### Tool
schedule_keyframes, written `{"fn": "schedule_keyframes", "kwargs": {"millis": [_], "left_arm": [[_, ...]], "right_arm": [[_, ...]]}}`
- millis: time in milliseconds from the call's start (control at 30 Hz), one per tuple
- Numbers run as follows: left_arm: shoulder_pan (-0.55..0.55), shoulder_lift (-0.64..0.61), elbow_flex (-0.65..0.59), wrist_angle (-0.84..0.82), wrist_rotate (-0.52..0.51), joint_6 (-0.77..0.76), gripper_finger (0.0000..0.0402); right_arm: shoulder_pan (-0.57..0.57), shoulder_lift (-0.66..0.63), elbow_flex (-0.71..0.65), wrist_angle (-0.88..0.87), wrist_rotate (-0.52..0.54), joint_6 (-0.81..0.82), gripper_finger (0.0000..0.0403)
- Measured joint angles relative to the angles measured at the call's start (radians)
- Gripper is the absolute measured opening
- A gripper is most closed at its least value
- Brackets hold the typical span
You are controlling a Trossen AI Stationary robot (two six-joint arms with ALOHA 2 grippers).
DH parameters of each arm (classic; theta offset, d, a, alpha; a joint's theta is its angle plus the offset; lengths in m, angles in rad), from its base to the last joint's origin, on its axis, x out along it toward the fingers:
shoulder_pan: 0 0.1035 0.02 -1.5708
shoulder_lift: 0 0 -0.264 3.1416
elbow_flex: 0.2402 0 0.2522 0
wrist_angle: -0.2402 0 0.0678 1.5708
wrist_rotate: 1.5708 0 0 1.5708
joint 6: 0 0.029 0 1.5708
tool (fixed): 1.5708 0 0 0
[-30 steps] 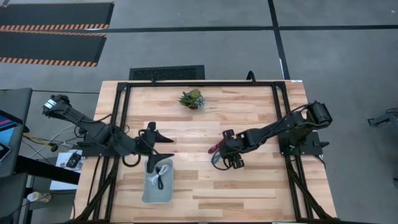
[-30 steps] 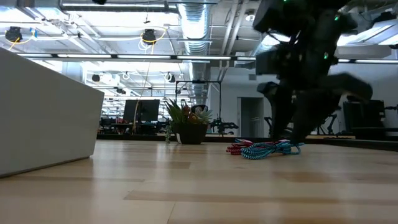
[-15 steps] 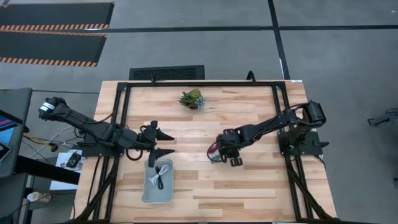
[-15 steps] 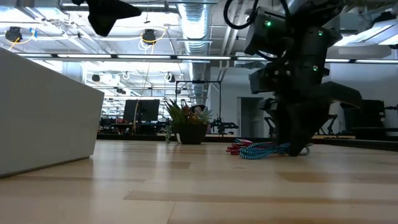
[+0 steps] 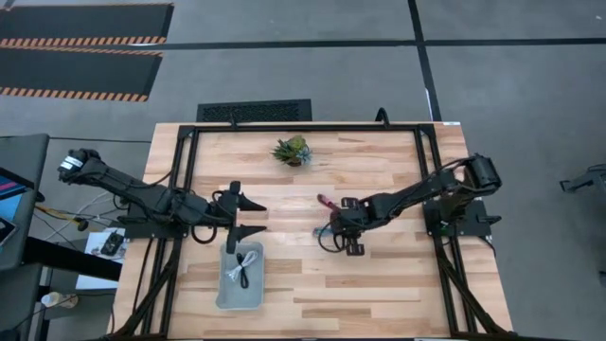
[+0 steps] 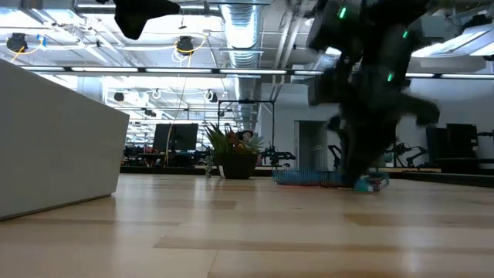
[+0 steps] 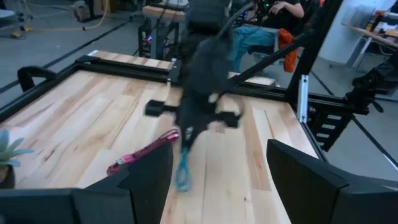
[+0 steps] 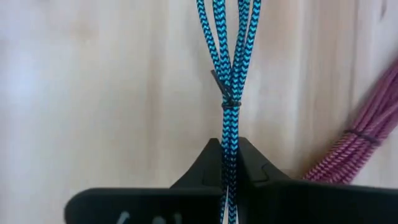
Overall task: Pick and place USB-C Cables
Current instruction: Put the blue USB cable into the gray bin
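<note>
The teal cable [image 8: 227,62] is a thin bundle bound by a dark tie, and my right gripper [image 8: 230,148] is shut on it near the table's middle [image 5: 338,231]. The magenta cable [image 8: 360,144] lies on the wood right beside it, stretched out toward the far side [image 7: 142,153]. The white cable [image 5: 248,267] lies coiled in a grey tray [image 5: 222,296] at the near left. My left gripper [image 5: 254,218] hovers open over the tray's far end, holding nothing. My right gripper pinches the teal cable's strands [image 8: 229,132] between its two fingertips, a short way from the dark tie. The fingers come from above, pointing down. The rest of the bundle [image 6: 305,177] stretches out low and level along the table top.
A small potted plant [image 5: 292,150] stands at the far middle of the table. A black frame [image 5: 189,170] runs around the wooden top. Bare wood lies between the tray and my right gripper. A seated person [image 7: 283,15] shows beyond the table.
My right gripper has come down on the teal cable and shut on it. The two tangled cables have been drawn out straight; the magenta one now reaches farther toward the far edge. My left gripper has sunk a little.
</note>
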Motion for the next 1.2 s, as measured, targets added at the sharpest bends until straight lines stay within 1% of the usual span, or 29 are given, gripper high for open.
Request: {"fn": "schedule_keyframes", "kwargs": {"millis": [167, 267, 467, 567, 667, 767, 900, 967, 1033, 1100, 1167, 1200], "left_arm": [[0.037, 0.000, 0.000, 0.012, 0.009, 0.001, 0.0247], [0.059, 0.000, 0.000, 0.040, 0.035, 0.023, 0.0247], [0.078, 0.000, 0.000, 0.145, 0.098, 0.100, 0.0247], [0.085, 0.000, 0.000, 0.172, 0.100, 0.131, 0.0247], [0.093, 0.000, 0.001, 0.202, 0.100, 0.162, 0.0247], [0.092, 0.001, 0.001, 0.247, 0.100, 0.197, 0.0247], [0.092, 0.001, 0.001, 0.295, 0.131, 0.218, 0.0247], [0.092, 0.001, 0.001, 0.306, 0.138, 0.218, 0.0247], [0.092, 0.001, 0.001, 0.318, 0.139, 0.222, 0.0247], [0.093, 0.021, 0.001, 0.358, 0.138, 0.252, 0.0247], [0.096, 0.051, 0.001, 0.410, 0.140, 0.286, 0.0247], [0.102, 0.073, 0.001, 0.454, 0.147, 0.303, 0.0247]], "right_arm": [[0.015, -0.129, 0.002, 0.010, 0.004, 0.019, 0.0014], [0.015, -0.217, 0.001, 0.049, 0.009, 0.022, 0.0014], [0.023, -0.384, 0.002, 0.128, 0.105, 0.021, 0.0014], [0.036, -0.456, 0.002, 0.214, 0.158, -0.015, 0.0016], [0.050, -0.501, 0.002, 0.323, 0.191, -0.077, 0.0014], [0.057, -0.525, -0.042, 0.487, 0.229, -0.140, 0.0014], [0.053, -0.544, -0.194, 0.789, 0.238, -0.159, 0.0021], [0.047, -0.546, -0.276, 0.945, 0.244, -0.155, 0.0021], [0.040, -0.535, -0.339, 1.141, 0.240, -0.148, 0.0017], [0.033, -0.515, -0.381, 1.329, 0.212, -0.155, 0.0014], [0.032, -0.492, -0.396, 1.412, 0.194, -0.165, 0.0014], [0.032, -0.482, -0.396, 1.422, 0.193, -0.167, 0.0014]]}}
